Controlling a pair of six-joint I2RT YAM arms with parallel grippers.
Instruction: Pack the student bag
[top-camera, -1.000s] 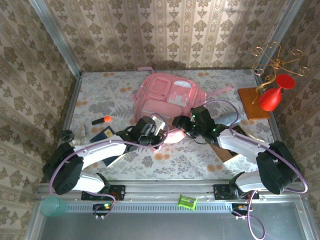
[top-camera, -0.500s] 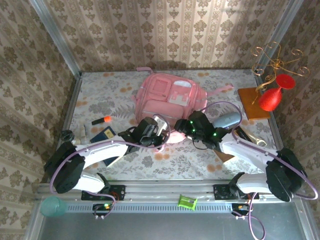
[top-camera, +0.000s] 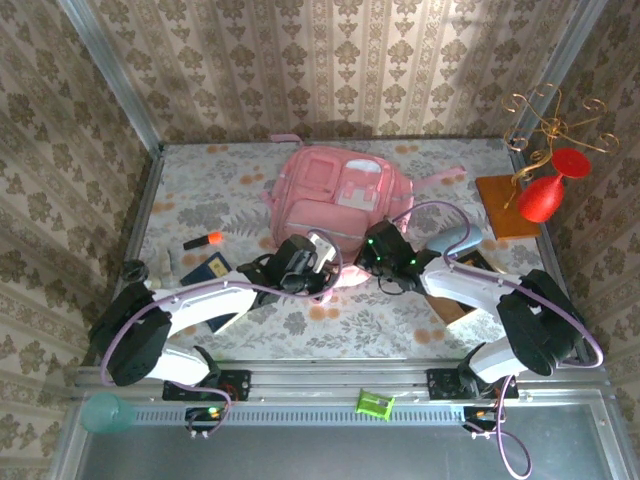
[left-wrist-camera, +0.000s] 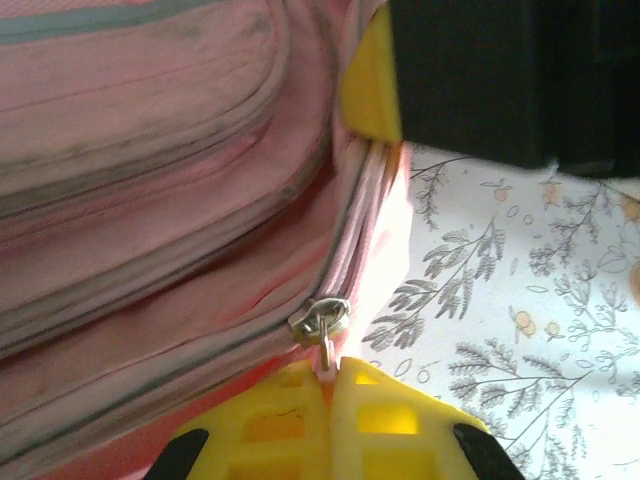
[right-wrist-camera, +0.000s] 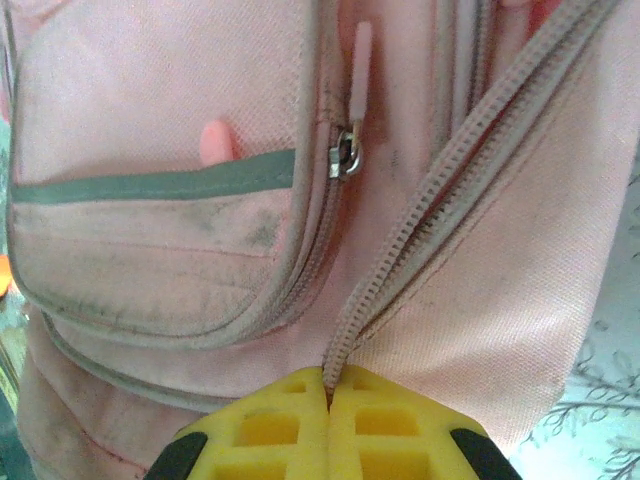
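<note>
student bag (top-camera: 338, 195), left claw (left-wrist-camera: 330, 372) pinching zip pull (left-wrist-camera: 320, 325)

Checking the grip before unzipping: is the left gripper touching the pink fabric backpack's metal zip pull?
Touching. Left wrist view: the left gripper is shut on the tab of the metal zip pull.

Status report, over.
Left fingers shut on zip pull. Right fingers shut on zip edge. Student bag lies flat. Both crowd bag's near edge.
</note>
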